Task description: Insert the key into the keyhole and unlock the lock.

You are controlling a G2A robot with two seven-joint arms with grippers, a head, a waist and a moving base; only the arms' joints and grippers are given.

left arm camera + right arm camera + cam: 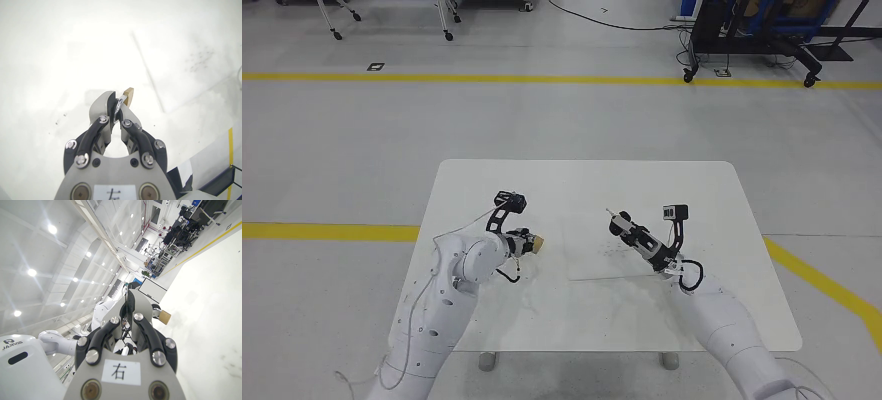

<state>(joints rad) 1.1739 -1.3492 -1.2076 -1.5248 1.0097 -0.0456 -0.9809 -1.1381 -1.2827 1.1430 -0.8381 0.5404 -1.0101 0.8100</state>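
My left gripper (525, 242) (118, 98) is shut on the silver shackle (117, 108) of a small brass padlock (538, 243) (129, 96), held a little above the white table (582, 190), left of centre. The lock's body points toward the other arm. My right gripper (618, 222) (129, 292) is to the right of centre, raised and angled toward the padlock (165, 317), with a gap between them. It is shut on the key (609, 212), a thin pale sliver sticking out beyond the fingertips in the top view and edge-on between the pads in the right wrist view.
A thin dark line (612, 278) runs across the table's surface in front of the grippers. The table's far edge (582, 162) and right edge (762, 250) border bare floor with yellow lines (542, 78). Carts (752, 40) stand far behind.
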